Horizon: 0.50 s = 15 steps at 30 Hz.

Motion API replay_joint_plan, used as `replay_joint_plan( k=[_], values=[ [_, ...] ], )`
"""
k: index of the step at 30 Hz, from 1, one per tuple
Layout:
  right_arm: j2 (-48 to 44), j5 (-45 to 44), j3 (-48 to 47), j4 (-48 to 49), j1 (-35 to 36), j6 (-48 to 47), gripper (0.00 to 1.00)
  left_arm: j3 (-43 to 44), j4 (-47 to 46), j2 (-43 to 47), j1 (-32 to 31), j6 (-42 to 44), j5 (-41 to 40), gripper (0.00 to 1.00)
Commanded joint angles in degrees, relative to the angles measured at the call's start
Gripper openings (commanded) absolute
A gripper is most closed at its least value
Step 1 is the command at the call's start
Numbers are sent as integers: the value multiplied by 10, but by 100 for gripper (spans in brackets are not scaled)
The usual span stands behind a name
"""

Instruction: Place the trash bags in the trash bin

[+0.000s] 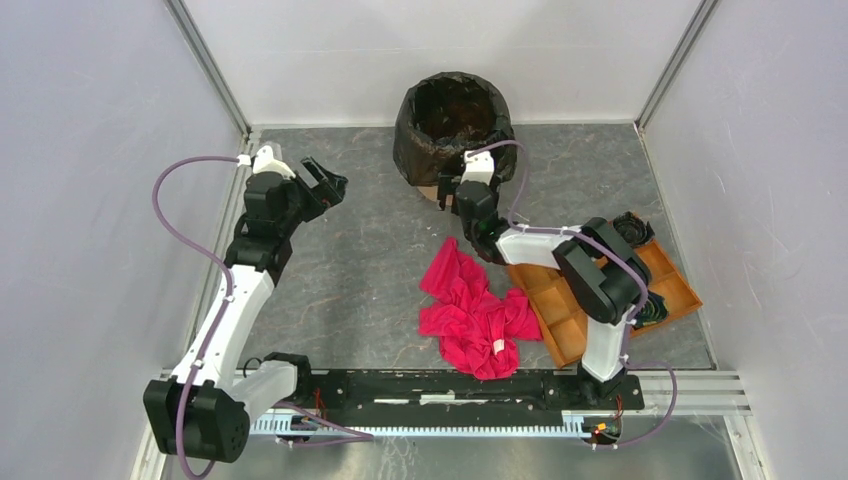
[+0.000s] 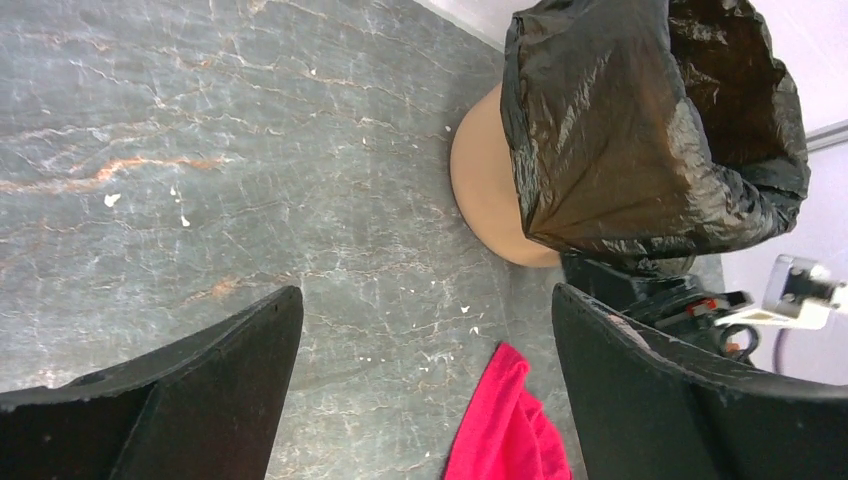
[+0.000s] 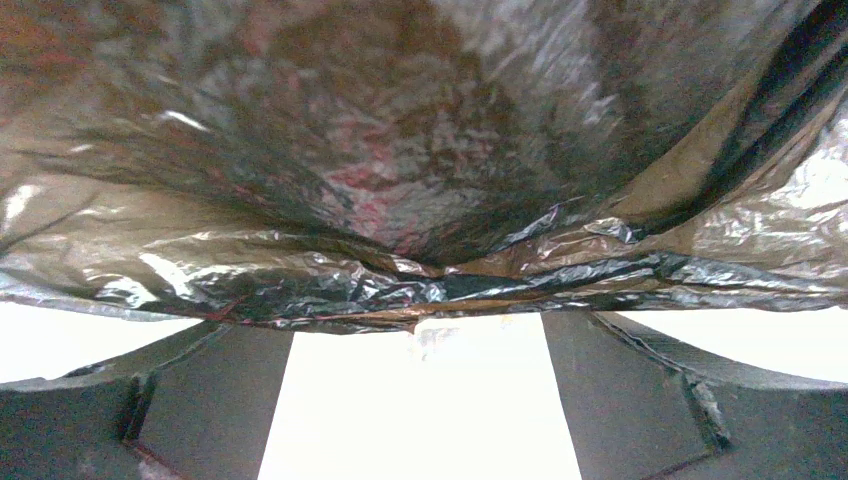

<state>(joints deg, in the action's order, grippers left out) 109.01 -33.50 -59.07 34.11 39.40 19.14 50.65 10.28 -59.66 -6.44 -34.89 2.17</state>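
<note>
Right gripper (image 3: 420, 345) spread apart, nothing pinched; hem of thin glossy black plastic bag (image 3: 400, 150) just ahead of fingertips. Bag lines round tan plastic bucket (image 2: 485, 175), skirt draped over rim. Likely step: close on hem, tug down gently, evenly, since film tears easily. Left gripper (image 1: 325, 185) unclenched, well apart.
</note>
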Motion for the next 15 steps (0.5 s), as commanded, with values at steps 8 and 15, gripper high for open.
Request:
replay_joint_plan(
  k=[8,15],
  values=[
    [-376,222,101,-309,-11,-61,98,37,-16,89,-15,94,144,100],
    [-649,220,80,-496,-10,-185,98,102,-34,124,-19,46,233,100]
  ],
)
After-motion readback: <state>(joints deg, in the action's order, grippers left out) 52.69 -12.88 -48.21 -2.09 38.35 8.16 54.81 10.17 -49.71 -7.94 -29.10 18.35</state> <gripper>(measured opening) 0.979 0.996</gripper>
